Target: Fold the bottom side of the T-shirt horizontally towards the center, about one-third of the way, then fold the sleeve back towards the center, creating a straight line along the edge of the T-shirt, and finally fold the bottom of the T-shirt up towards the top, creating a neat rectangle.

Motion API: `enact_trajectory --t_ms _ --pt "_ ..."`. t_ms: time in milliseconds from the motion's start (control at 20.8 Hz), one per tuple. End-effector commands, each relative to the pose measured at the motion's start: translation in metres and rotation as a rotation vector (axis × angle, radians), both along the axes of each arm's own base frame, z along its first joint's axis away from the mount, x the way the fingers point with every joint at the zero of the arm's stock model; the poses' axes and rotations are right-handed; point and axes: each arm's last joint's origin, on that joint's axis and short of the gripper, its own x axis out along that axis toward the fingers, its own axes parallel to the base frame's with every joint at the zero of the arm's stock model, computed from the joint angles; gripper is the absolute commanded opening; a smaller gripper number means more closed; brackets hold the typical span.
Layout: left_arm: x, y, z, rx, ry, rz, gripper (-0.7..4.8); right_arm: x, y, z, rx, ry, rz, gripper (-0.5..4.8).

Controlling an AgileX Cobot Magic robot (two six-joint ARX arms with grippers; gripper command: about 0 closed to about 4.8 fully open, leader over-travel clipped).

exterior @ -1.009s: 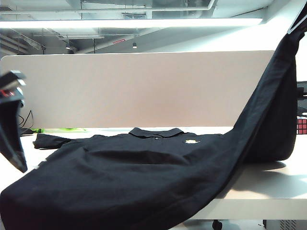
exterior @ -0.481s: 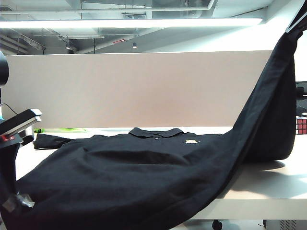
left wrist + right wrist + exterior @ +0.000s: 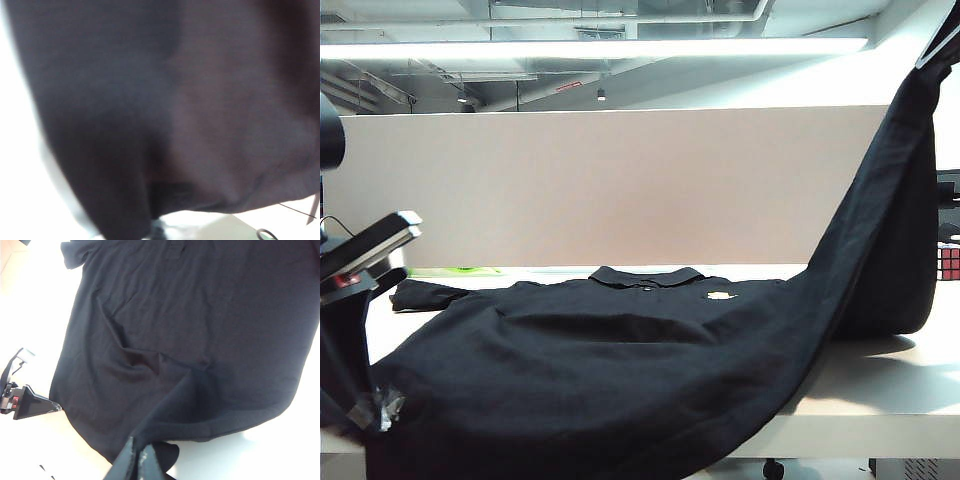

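Note:
The black T-shirt (image 3: 620, 360) lies on the table with its collar (image 3: 645, 277) at the far side and a pale chest mark (image 3: 718, 295). My right gripper (image 3: 940, 48) is high at the right, shut on a corner of it, so the cloth hangs in a long slope. The two fingers pinch black cloth in the right wrist view (image 3: 137, 460). The bottom of the T-shirt (image 3: 720, 430) sags over the table's front. My left gripper (image 3: 380, 410) is low at the near left corner, its fingers tapering together onto the shirt's edge (image 3: 56, 408). Black cloth (image 3: 175, 100) fills the left wrist view.
A beige partition (image 3: 620, 180) closes off the back of the white table (image 3: 880, 400). A colour cube (image 3: 949, 262) stands at the far right and something green (image 3: 460, 270) lies at the back left. One sleeve (image 3: 420, 293) lies flat at the far left.
My left arm has come down a little to the shirt's near left corner, and its fingers have closed there. The right gripper and the raised cloth have not moved.

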Motion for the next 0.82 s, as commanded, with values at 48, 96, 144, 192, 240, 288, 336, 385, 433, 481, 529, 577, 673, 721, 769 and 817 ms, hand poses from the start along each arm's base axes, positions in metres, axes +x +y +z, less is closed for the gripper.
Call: enact_trajectory --t_ms 48,96,144,192,240,288,336,385,433,481,529,577,673,721,769,817 --pt "0.011 -0.002 0.007 -0.024 -0.113 0.028 -0.06 0.000 0.000 0.003 0.000 -0.027 0.010 -0.02" --pt "0.010 -0.003 0.007 -0.041 -0.106 0.018 -0.06 0.000 0.000 0.003 0.000 -0.026 0.010 -0.02" --pt "0.010 -0.003 0.008 -0.063 -0.098 0.008 -0.06 0.000 0.000 0.003 0.000 -0.026 0.010 -0.02" --pt "0.009 -0.003 0.010 -0.080 -0.099 0.001 -0.06 0.000 0.000 0.003 0.001 -0.021 0.010 -0.02" --pt "0.006 -0.003 0.015 -0.096 -0.105 -0.006 -0.06 -0.001 0.000 0.003 0.002 -0.014 0.010 -0.02" --pt "-0.002 0.000 0.028 -0.105 -0.131 -0.003 -0.06 -0.003 0.001 0.002 0.001 -0.002 0.011 -0.02" --pt "-0.010 0.002 0.040 -0.119 -0.166 0.003 -0.06 -0.006 0.001 0.004 -0.001 -0.008 0.012 -0.02" --pt "-0.017 0.004 0.052 -0.139 -0.199 0.020 -0.06 -0.007 0.001 0.005 -0.001 -0.017 0.012 -0.02" --pt "-0.028 0.008 0.072 -0.169 -0.310 0.044 -0.06 -0.008 0.001 0.008 0.002 -0.041 0.008 -0.02" --pt "-0.031 0.011 0.083 -0.166 -0.380 0.100 -0.06 -0.005 0.001 0.009 0.013 -0.057 -0.006 -0.02" --pt "-0.028 0.013 0.086 -0.177 -0.418 0.112 -0.06 0.001 0.000 0.011 0.030 -0.082 -0.024 -0.02" --pt "-0.020 0.016 0.085 -0.177 -0.443 0.141 -0.06 0.015 0.000 0.012 0.061 -0.123 -0.049 -0.02" --pt "-0.007 0.021 0.084 -0.184 -0.498 0.177 -0.06 0.037 -0.002 0.009 0.091 -0.158 -0.074 -0.02" --pt "0.003 0.026 0.084 -0.195 -0.530 0.209 -0.06 0.048 -0.002 0.006 0.098 -0.165 -0.080 -0.02" --pt "0.019 0.035 0.084 -0.216 -0.554 0.254 -0.06 0.072 -0.002 0.000 0.108 -0.165 -0.083 -0.02" --pt "0.035 0.044 0.084 -0.227 -0.562 0.281 -0.06 0.089 -0.003 -0.004 0.107 -0.164 -0.082 -0.02"
